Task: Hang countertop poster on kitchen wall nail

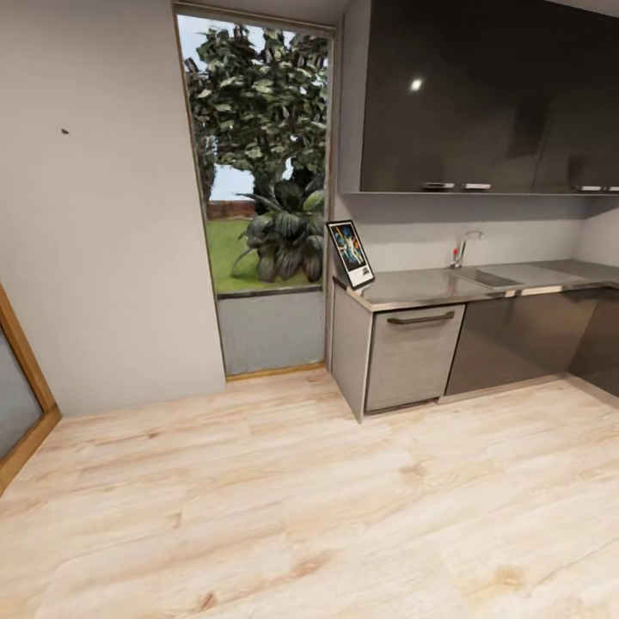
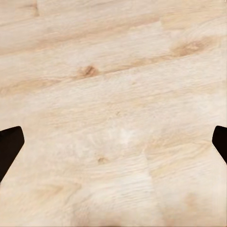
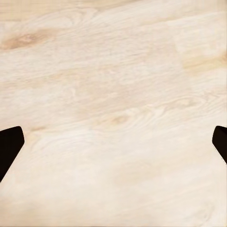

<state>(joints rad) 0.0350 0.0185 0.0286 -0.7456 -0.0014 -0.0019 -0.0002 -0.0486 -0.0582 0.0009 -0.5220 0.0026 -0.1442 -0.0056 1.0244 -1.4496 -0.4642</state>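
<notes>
The poster [image 1: 351, 253] stands upright at the left end of the bench [image 1: 447, 288], leaning back slightly, its lower edge on the brushed-metal top near the corner. The nail [image 1: 65, 131] is a dark speck high on the plain grey wall, well apart from the poster, on the far side of the tall window [image 1: 258, 189].

The step in hand, as I judge it, is the approach: the robot is out on the wooden floor [image 1: 284, 499], and the poster is not yet within reach. Driving toward the left end of the bench and squaring up to the poster's face should allow a grip on the frame edges rather than on the picture. Going in slowly matters, since a propped frame may tip or slide if nudged.

In the wrist views, the left gripper [image 2: 113, 142] and the right gripper [image 3: 113, 142] both point down at bare floorboards, fingertips spread wide to the picture's edges with nothing between them: both open and empty.

Little stands in the way. The floor between robot and bench looks free. The sink [image 1: 492, 277] and chrome tap [image 1: 464, 248] sit further along the bench, apart from the poster. The dark upper cabinets [image 1: 481, 94] hang above and could crowd a raised arm. A wood-framed door [image 1: 21, 387] sits at the left edge of the head view.
</notes>
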